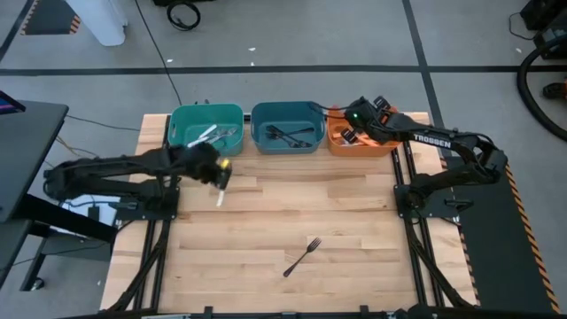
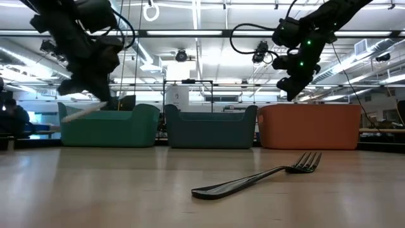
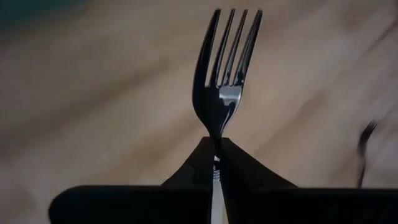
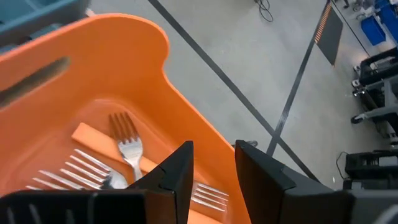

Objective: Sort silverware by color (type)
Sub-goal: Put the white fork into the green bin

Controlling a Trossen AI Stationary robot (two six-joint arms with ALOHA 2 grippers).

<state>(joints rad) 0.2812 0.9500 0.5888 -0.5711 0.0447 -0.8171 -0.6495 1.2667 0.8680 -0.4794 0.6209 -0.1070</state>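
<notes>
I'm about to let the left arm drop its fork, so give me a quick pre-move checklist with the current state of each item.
1. Left hand shut on the white-handled fork: ok.
2. Fork over the teal bin: not ok, it hangs over the table in front of it.
3. Teal bin holds light silverware: ok.
4. Right hand open, empty, above the orange bin: ok.
5. Table finished: not ok, one black fork remains.

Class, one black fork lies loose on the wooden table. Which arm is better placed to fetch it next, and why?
Probably the right. Its gripper is open and empty above the orange plastic bin, while the left gripper is shut on a silver-headed fork. The loose black fork lies between both arms.
</notes>
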